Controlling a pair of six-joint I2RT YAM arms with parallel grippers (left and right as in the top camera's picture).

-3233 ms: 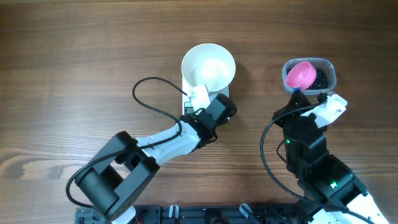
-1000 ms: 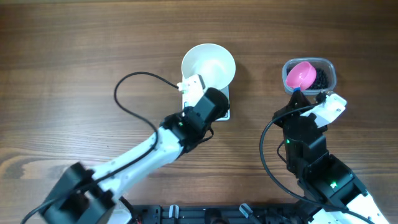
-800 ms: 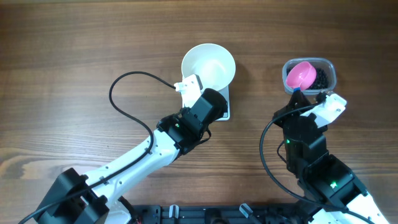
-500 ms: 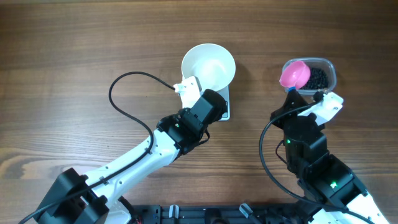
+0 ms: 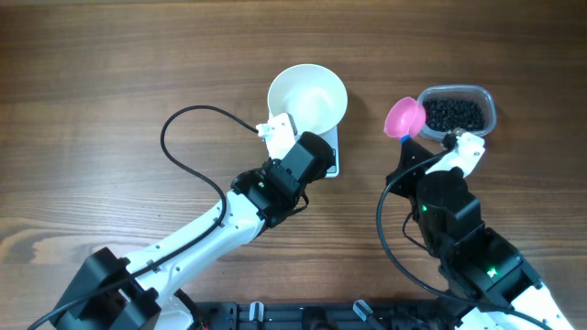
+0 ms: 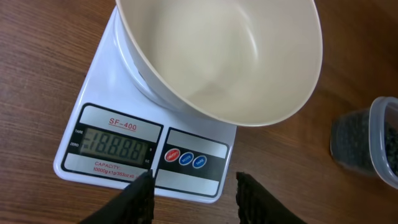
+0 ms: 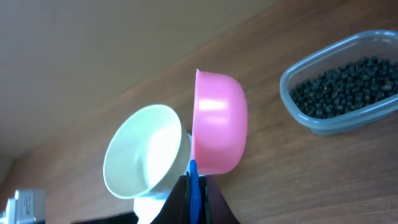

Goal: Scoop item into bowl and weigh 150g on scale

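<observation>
Upper middle of the overhead view, one round glossy white bowl [image 5: 307,96] sits on one small white kitchen scale [image 6: 106,93], whose grey display [image 6: 115,148] and three round buttons [image 6: 185,158] face the left gripper [image 6: 194,200]. Its jaws stand apart just before the scale's front edge, holding nothing. Upper right lies one clear plastic tub [image 5: 492,108] with the heap of small black pellets [image 5: 454,114] inside. One pink scoop [image 5: 404,118] hangs between bowl and tub, just left of the tub's rim, its blue handle [image 7: 193,177] clamped in the right gripper [image 7: 194,199]. One black cable [image 5: 179,137] loops left of the left arm [image 5: 211,225]. Bare brown wooden table [image 5: 110,64] shows between scoop and bowl and across the left of the frame
</observation>
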